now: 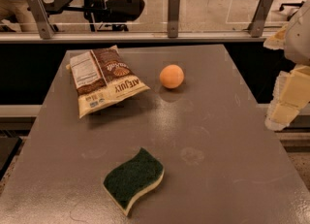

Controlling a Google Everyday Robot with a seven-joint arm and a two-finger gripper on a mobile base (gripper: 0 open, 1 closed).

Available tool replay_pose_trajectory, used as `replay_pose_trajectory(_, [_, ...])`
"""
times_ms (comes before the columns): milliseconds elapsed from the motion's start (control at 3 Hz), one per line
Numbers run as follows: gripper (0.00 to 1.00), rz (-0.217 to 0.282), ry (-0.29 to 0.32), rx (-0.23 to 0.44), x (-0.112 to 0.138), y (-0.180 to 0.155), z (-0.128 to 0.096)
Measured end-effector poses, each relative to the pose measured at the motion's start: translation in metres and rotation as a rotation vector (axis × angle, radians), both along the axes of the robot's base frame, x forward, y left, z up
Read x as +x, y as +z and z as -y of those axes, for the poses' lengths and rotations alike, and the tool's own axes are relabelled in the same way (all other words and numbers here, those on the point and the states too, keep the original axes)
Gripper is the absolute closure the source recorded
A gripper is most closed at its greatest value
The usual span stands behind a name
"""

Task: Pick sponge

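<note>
green on top, pale yellow foam beneath: the sponge (pixel 134 179) lies flat at the near end of the table (pixel 218 136), around 6 o'clock on its surface and a little left of centre. your gripper (pixel 283 109) hangs off the table's right edge at about 3 o'clock, well apart from the sponge and holding nothing i can see. whether it's released or clenched, i can't tell from here.

what your move turns on: from the gripper, the sponge sits toward 8 o'clock, so you'll likely need to travel left and toward the near edge. its long axis runs on a diagonal, roughly 2 o'clock to 8 o'clock, so i'd judge a grasp across the narrow waist works best, with the wrist turned to match.

counts: one sponge, one ball (pixel 171 76), one bag (pixel 104 80), one gripper. ball and bag sit far up the table, toward 12 and 11 o'clock, well apart from the sponge and probably out of your path.
</note>
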State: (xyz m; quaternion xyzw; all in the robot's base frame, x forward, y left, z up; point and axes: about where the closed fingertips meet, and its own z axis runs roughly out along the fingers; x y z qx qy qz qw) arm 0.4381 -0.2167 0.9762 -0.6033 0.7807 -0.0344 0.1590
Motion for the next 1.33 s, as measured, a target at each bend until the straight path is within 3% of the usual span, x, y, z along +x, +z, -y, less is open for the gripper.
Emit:
replay_pose_trajectory(333, [0.00,0.000,0.000,0.000,0.000,0.000,0.000])
replay_pose_trajectory(667, [0.00,-0.024,0.050,0.027,0.005,-0.001,-0.015])
replay_pose_trajectory(1000, [0.00,-0.040,0.168,0.081,0.007,-0.007,-0.050])
replay_pose_trajectory(1333, [0.00,-0.046,0.309,0.132,-0.005,-0.015,-0.092])
